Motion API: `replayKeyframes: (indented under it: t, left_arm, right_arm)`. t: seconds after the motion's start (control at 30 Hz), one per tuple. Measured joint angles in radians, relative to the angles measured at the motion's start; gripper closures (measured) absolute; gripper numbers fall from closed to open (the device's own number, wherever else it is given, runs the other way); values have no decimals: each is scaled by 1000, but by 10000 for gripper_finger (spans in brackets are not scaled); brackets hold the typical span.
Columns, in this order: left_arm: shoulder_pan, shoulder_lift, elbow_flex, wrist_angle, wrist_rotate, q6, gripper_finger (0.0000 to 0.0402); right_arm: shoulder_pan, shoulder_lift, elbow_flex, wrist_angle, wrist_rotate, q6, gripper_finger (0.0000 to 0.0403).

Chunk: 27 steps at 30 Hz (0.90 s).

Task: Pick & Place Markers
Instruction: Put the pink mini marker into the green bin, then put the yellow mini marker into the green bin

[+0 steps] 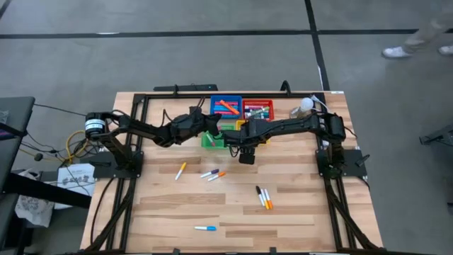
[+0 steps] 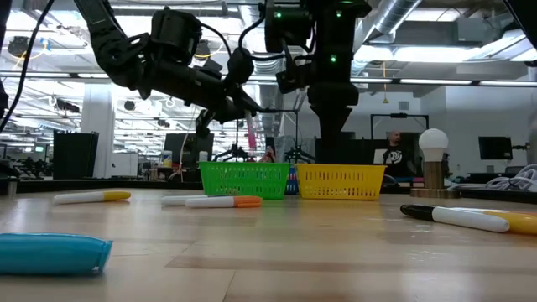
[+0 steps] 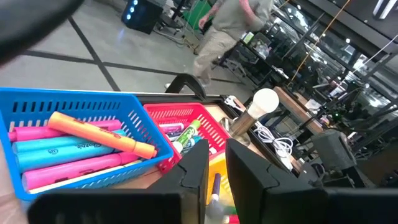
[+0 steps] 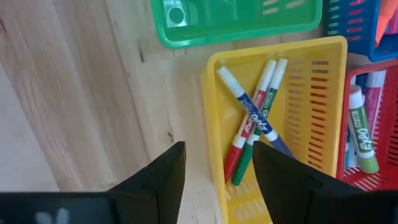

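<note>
Four trays stand at the table's far middle: blue point(image 3: 74, 102), red point(image 3: 186, 115), green point(image 2: 243, 180) and yellow point(image 4: 277, 48). My left gripper point(image 1: 210, 134) hovers above the green tray, pointing about level, shut on a thin marker point(image 3: 215, 186). My right gripper point(image 4: 217, 180) hangs open over the yellow tray's near-left corner, pointing down, touching nothing. Three markers point(image 4: 252, 118) lie crossed in the yellow tray. Loose markers lie flat on the table: one yellow-capped point(image 1: 181, 170), a small group point(image 1: 212, 173), another group point(image 1: 263, 197), a blue one point(image 1: 205, 228). My left gripper pinches the thin marker point(image 3: 215, 198) between its two fingers, which stand only a narrow gap apart. The fingers come about level from the table's left side. The marker is clear of the table, above the green tray; which part is gripped does not show.
The blue tray holds pink, blue and orange highlighters point(image 3: 99, 138). A lamp with a white bulb point(image 1: 304, 106) stands at the far right corner. Black frame rails point(image 1: 134, 142) run along the table's sides. A person point(image 1: 414, 42) walks beyond the table. Open wood lies at the near half.
</note>
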Motion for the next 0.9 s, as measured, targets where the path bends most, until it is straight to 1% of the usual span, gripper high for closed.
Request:
replayKeyframes:
  t: [0.13,0.37,0.63,0.73,0.83,0.9]
  left_arm:
    - [0,0,0,0,20,-1,331]
    - [0,-1,-1,-15,147,-4,298]
    - [0,-1,-2,-16,171,-3,293]
    - [0,-1,-2,-16,236,-3,293]
    - [0,-10,-4,-32,361,22,293]
    - [0,-40,-12,-80,448,23,293]
  right_arm:
    - [0,0,0,0,0,46,226]
    - [1,0,0,64,0,15,226]
    - [2,0,0,73,1,18,228]
    - [2,0,0,82,1,20,229]
    - [3,-1,0,86,1,27,229]
    - [3,-2,1,92,1,28,227]
